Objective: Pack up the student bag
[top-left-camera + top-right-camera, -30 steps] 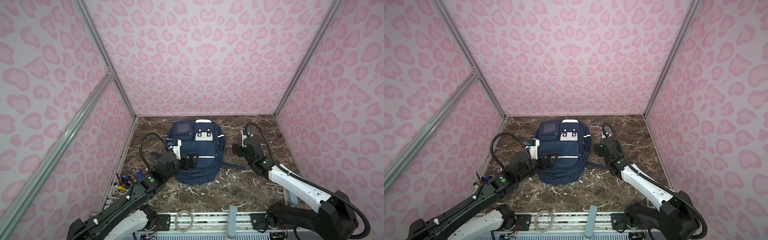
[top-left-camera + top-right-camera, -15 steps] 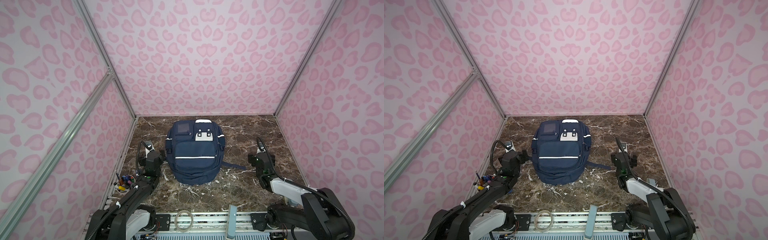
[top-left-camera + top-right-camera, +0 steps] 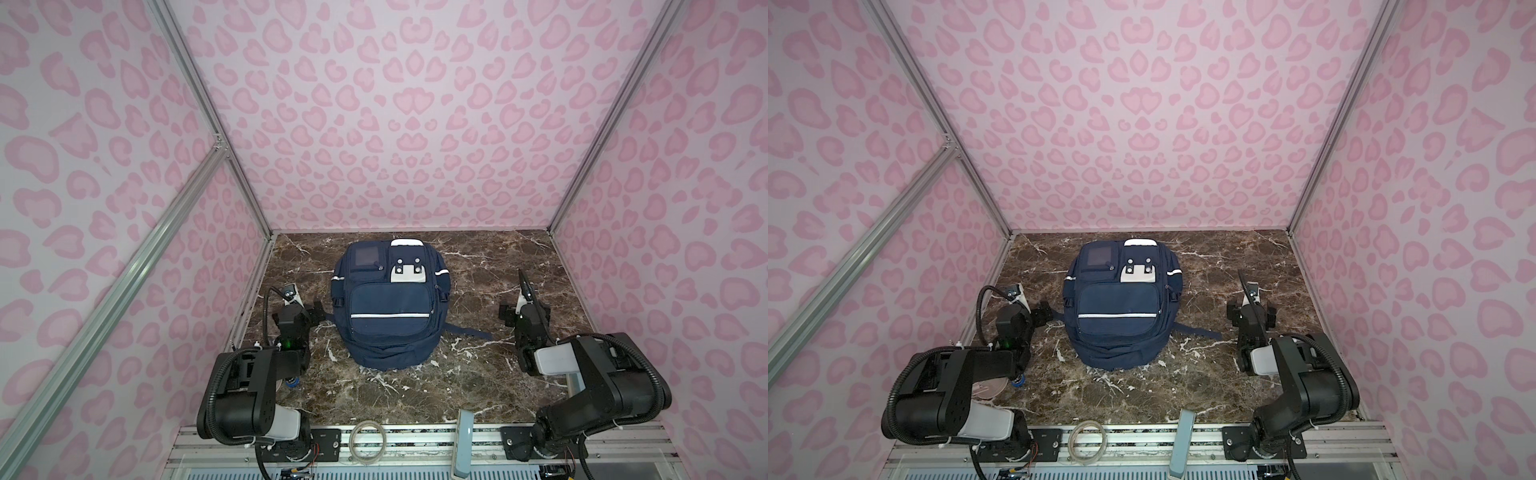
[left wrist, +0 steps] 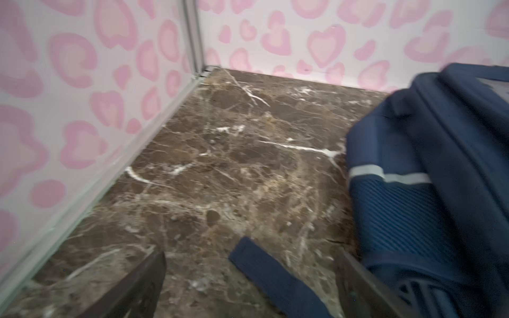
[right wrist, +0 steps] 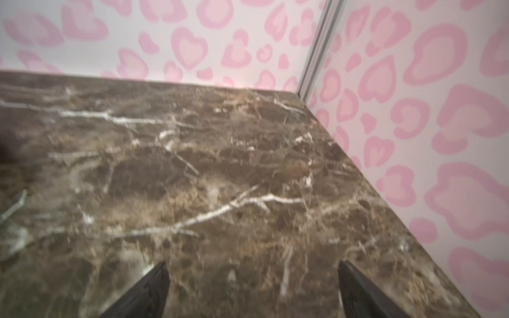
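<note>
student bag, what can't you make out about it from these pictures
- Inside of the student bag: hidden by its own fabric in both top views.
- Most of the bag in the left wrist view: cut off by the picture edge, and blurred.
- Small items by the left wall: mostly covered by the left arm in both top views, too small to name.
- Right wrist view: blurred, shows only the marble table and walls, no bag.

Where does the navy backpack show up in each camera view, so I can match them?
Top view: student bag in the middle of the brown marble tabletop.
Top view: student bag mid-table too.
Left wrist: its mesh-pocket side, cut off by the frame.
Right wrist: not in it.
Shared landmark: that tabletop, in all four.
</note>
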{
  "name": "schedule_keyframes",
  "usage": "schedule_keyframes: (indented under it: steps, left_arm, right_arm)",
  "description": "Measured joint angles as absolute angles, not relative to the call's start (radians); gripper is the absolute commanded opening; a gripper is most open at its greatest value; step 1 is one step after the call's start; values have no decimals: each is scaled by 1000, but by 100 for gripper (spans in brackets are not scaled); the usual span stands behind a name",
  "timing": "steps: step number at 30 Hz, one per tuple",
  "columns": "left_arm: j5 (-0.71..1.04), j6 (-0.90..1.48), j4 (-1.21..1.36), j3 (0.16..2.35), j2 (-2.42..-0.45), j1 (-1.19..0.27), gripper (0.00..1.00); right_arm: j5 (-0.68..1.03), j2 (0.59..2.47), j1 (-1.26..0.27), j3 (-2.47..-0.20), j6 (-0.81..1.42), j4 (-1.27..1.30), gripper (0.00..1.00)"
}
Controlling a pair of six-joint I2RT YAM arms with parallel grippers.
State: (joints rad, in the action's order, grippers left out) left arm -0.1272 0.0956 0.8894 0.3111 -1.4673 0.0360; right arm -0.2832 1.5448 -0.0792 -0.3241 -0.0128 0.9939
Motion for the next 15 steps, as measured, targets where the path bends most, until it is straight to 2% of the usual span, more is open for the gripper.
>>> schedule_keyframes:
  steps: [6,15]
  left_arm:
    - [2,59,921,327,-1475,46,98]
    - [15,53,921,330,-1475,37,98]
  right_arm:
    - [-210,1541,-38,-350,16,955,98]
    - [-190,1538,-37,-352,20,934,98]
